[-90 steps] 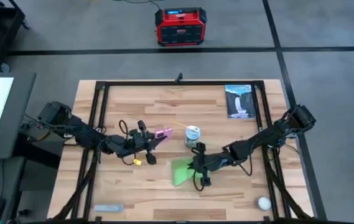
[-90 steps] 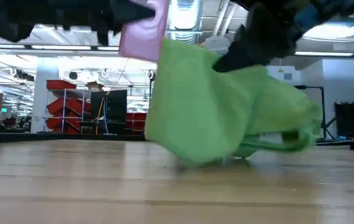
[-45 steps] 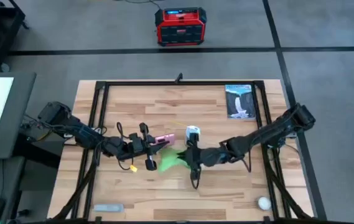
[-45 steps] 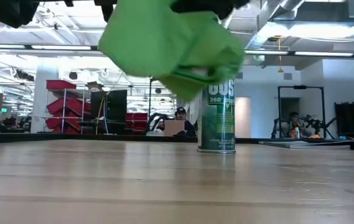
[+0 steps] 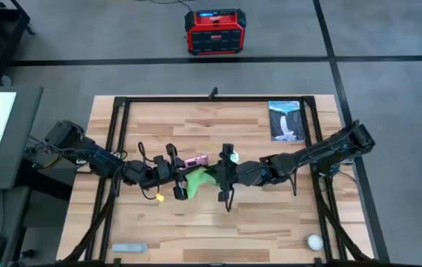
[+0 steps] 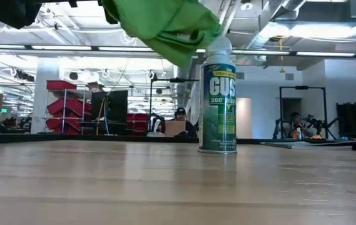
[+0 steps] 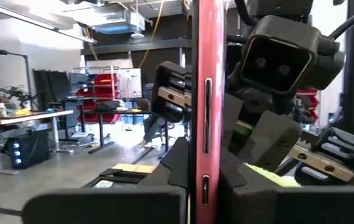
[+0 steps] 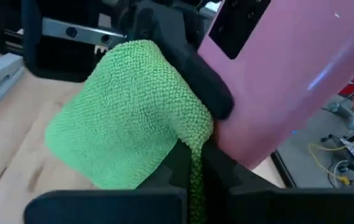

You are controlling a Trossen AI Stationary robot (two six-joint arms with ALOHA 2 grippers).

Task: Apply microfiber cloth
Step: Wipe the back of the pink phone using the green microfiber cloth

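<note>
Pinching the soft green cloth by a bunched fold, my right gripper is pressing it against the pink phone, clamped edge-on in my left gripper, mid-table; being limp and light, it needs that firm bunched grip.

The microfiber cloth is hanging between the left gripper and the right gripper, above the table; the phone is sitting just beside the cloth, in the left gripper; the spray can is standing behind the cloth.
</note>
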